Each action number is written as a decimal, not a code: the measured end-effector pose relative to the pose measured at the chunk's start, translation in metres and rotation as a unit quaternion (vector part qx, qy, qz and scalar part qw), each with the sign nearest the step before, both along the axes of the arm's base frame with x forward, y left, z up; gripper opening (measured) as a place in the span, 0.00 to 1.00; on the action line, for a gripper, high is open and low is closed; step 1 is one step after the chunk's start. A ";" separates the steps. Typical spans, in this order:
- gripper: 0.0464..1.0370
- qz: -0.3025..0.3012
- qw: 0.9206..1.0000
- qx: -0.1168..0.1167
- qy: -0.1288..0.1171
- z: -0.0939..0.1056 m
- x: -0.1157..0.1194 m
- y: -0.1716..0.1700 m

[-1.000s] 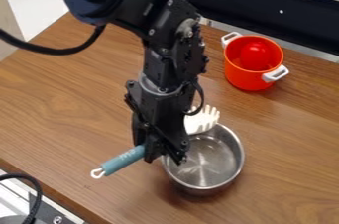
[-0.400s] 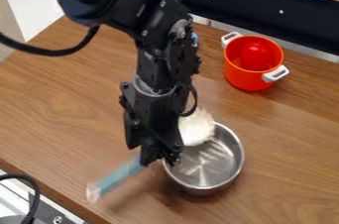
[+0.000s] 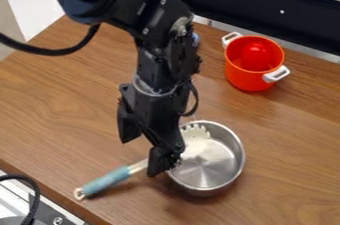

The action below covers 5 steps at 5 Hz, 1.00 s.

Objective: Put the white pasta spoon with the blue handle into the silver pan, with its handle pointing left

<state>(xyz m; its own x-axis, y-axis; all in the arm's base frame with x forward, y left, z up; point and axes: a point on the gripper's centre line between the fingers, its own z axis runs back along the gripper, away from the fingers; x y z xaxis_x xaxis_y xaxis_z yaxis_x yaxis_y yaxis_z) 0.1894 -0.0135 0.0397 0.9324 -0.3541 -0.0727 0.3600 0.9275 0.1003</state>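
The black gripper (image 3: 139,158) hangs over the left rim of the steel bowl (image 3: 231,165) with its fingers spread apart. Just below it lies a slotted serving utensil, whose blue handle (image 3: 108,179) points to the lower left, away from the bowl. The utensil's pale toothed head is inside the bowl's upper left part. One finger stands in front of the utensil's neck and hides part of it; whether they touch, I cannot tell.
An orange-red pot (image 3: 251,80) with white handles and a red round thing inside stands at the upper right. Behind it runs a black panel (image 3: 266,7). A black cable hangs at the left, and the counter's edge crosses the lower left.
The gripper has shifted slightly left and opened, letting go of the utensil. The handle has dropped down and left, and the head has sunk into the bowl.
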 end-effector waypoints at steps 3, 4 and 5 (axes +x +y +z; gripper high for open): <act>0.96 0.020 1.000 -0.012 -0.008 0.006 0.003 0.001; 0.96 0.033 0.999 -0.028 -0.025 0.012 0.008 0.002; 0.96 0.066 0.993 -0.057 -0.074 0.019 0.028 0.003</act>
